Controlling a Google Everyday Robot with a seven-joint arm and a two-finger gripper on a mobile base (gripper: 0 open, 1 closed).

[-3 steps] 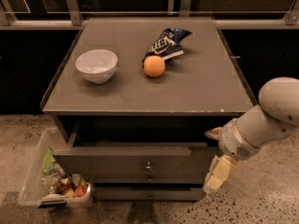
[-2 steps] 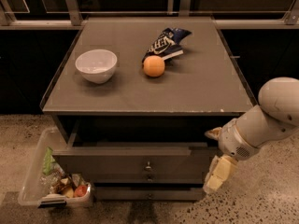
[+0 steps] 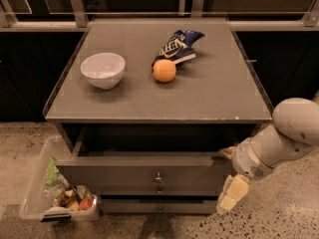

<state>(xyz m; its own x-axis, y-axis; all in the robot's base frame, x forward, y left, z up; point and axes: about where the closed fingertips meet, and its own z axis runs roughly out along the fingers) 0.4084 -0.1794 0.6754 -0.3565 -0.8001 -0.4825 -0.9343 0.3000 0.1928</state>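
Open drawer (image 3: 149, 172) right end at end effector (image 3: 230, 175)

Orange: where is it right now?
The orange sits on the cabinet top, between the white bowl and the blue bag. The hand is lower right, beside the drawer.

We see a white bowl (image 3: 102, 69), an orange (image 3: 164, 70) and a blue snack bag (image 3: 178, 45) on the counter (image 3: 214, 96), and a clear scrap bin (image 3: 34, 195) on the floor at left; the jaws hang low at right.
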